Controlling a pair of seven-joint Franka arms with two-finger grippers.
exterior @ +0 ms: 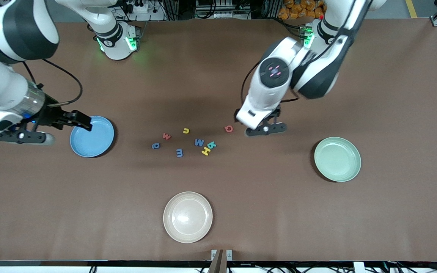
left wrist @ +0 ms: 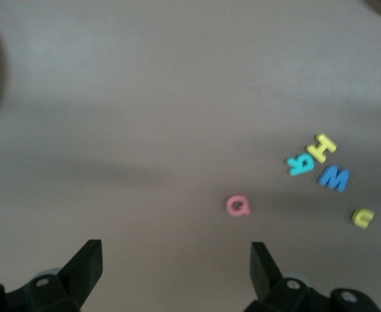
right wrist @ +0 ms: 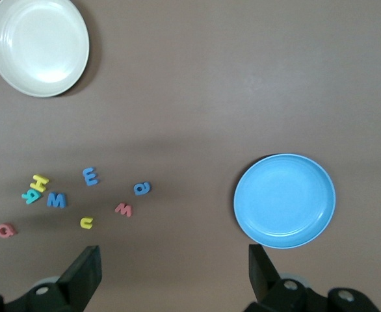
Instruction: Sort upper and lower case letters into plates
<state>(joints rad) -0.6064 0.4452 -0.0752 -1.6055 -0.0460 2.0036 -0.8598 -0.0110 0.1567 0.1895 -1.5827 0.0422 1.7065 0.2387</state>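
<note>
Letters lie loose on the brown table (exterior: 218,197), all eight in a scatter near its middle and none yet in a plate, so the sorting looks wholly undone. The red Q (exterior: 228,129) sits apart, toward the left arm's end. The teal letter (exterior: 212,144) and yellow H (exterior: 206,151) touch each other, with the blue M (exterior: 199,142) just beside them. The yellow u (exterior: 186,131) lies farther from the front camera; the blue m (exterior: 179,152) nearer to it. The red w (exterior: 166,136) and a blue letter (exterior: 155,145) lie toward the right arm's end.

Both target plates are bare: the blue plate (exterior: 97,146) at the right arm's end, the green plate (exterior: 340,167) at the left arm's. A cream plate (exterior: 187,227) sits nearest the front camera, also bare.

The left gripper (left wrist: 176,260) moves well above the table, just beside the Q, fingers apart and holding nothing; it seems set for a first pick. The right gripper (right wrist: 174,263) moves high above the table, fingers apart as well.
</note>
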